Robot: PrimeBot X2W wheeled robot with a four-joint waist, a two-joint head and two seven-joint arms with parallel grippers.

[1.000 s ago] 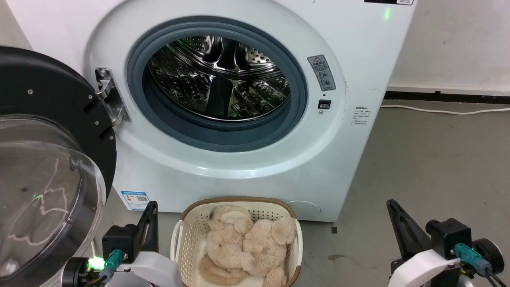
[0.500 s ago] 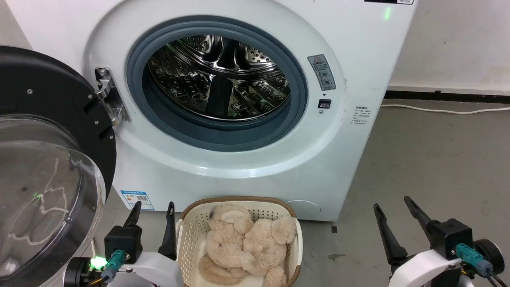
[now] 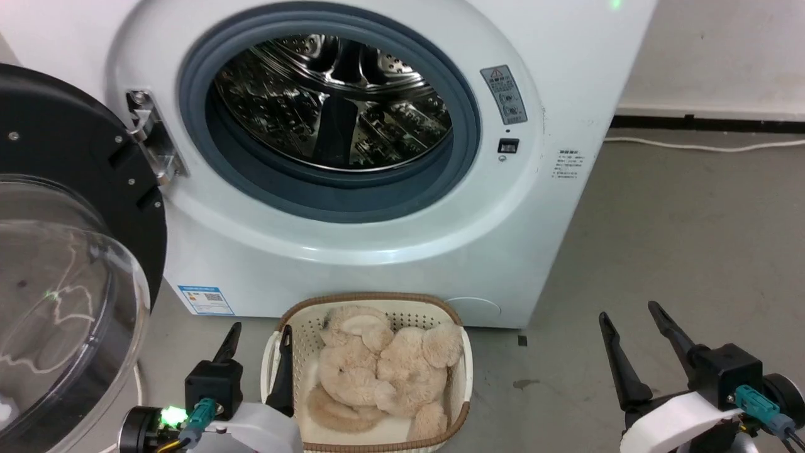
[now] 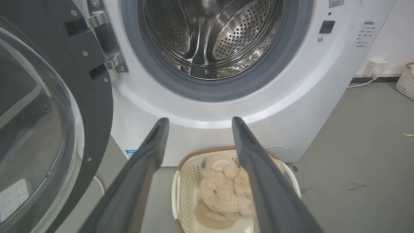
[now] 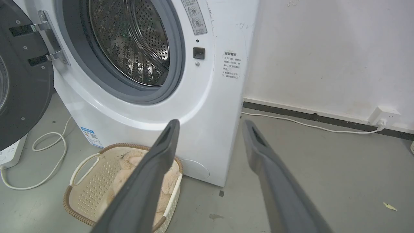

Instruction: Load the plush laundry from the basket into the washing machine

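A fluffy beige plush bear (image 3: 377, 371) (image 4: 223, 191) (image 5: 129, 173) lies curled in the cream basket (image 3: 295, 365) (image 4: 182, 194) (image 5: 93, 187), which stands on the floor in front of the white washing machine (image 3: 377, 251) (image 4: 207, 129) (image 5: 207, 97). The round door (image 3: 63, 251) hangs open at the left, and the steel drum (image 3: 327, 107) (image 4: 210, 35) (image 5: 129, 42) holds nothing. My left gripper (image 3: 261, 333) (image 4: 197, 121) is open, just left of the basket's rim. My right gripper (image 3: 629, 311) (image 5: 210, 124) is open over bare floor to the right.
The open door (image 4: 48, 113) juts out on the left. A white cable (image 5: 42, 155) and a power strip (image 5: 9, 155) lie on the floor left of the washer. Another cable (image 3: 704, 146) (image 5: 307, 124) runs along the right wall to a socket (image 5: 383, 116). A second basket (image 4: 406, 81) stands far right.
Both grippers have gone from shut to open. The head camera has tipped down a little, and the left gripper now stands closer to the basket's rim.
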